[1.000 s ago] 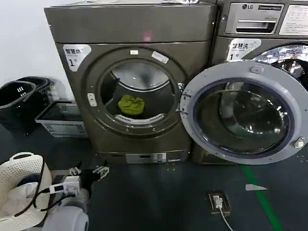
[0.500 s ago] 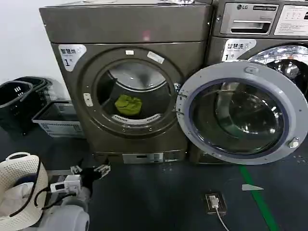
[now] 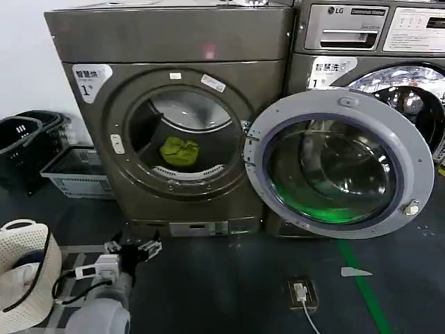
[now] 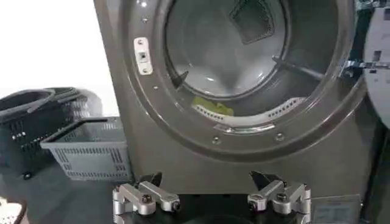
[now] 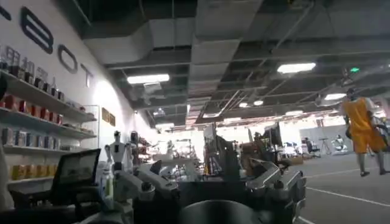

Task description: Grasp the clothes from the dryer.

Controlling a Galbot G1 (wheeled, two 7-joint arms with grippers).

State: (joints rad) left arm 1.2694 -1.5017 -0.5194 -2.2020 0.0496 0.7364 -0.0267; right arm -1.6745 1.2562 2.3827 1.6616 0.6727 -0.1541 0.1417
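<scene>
Clothes (image 3: 179, 150) inside dryer (image 3: 174, 104); left tool (image 3: 133, 248) low, fingers apart; right tool (image 5: 210, 182) apart

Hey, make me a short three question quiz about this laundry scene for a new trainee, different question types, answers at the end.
1. True or false: the door of the dryer is swung open to the robot's right.
2. Multiple choice: where are the clothes? A) in the grey basket B) inside the drum C) on the floor.
3. Fill in: the left tool sits low in front of the dryer, its fingers ____.

Key: 1 true. 2 B. 3 open; in the left wrist view the tool shows its fingers spread apart with nothing between them.
</scene>
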